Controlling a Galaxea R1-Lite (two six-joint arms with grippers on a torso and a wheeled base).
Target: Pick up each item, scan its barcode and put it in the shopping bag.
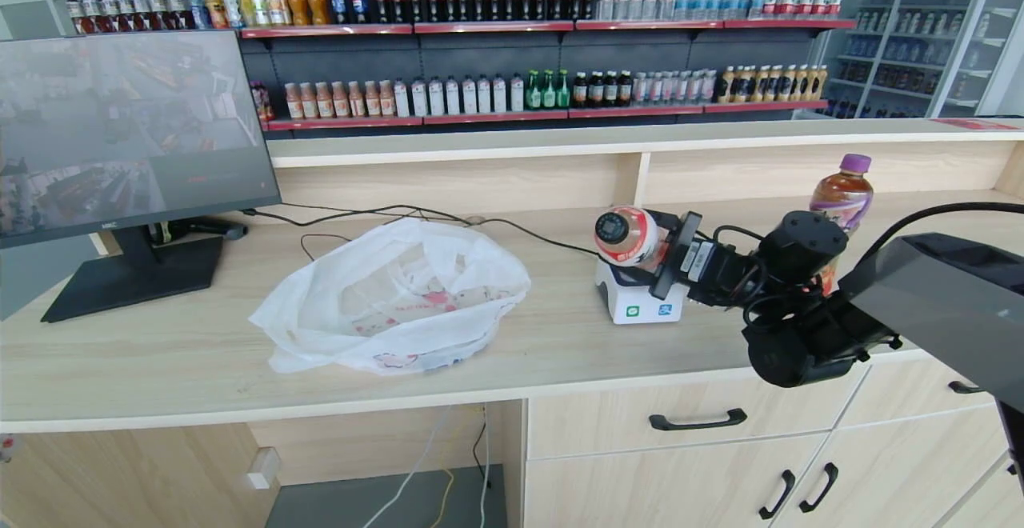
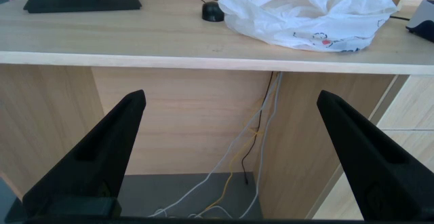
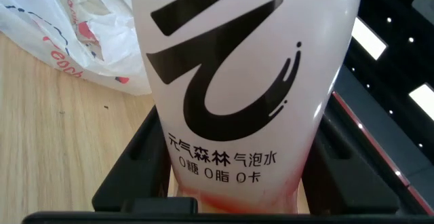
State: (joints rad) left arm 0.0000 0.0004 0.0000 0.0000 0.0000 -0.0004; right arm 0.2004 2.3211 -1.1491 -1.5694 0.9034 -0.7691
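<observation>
To the right of the shopping bag [image 1: 392,304] on the table [image 1: 160,352], the right hand [image 1: 656,250] is clamped around a white bottle [image 1: 626,234] with a bold black mark. It holds the bottle on its side, cap end towards me, just over the small white scanner [image 1: 640,304], whose top it partly covers. The fingers hide the bottle's far end, and I can't make out a barcode. Further right of the bag stands a purple-capped bottle [image 1: 844,192], its lower half lost behind the arm. The bag sits crumpled and open-mouthed; what lies inside is too vague through the plastic to tell. The left hand [image 2: 232,105] is out in front of the table, about level with its top, fingers spread wide and gripping nothing, facing loose cables [image 2: 254,142] in the recess.
</observation>
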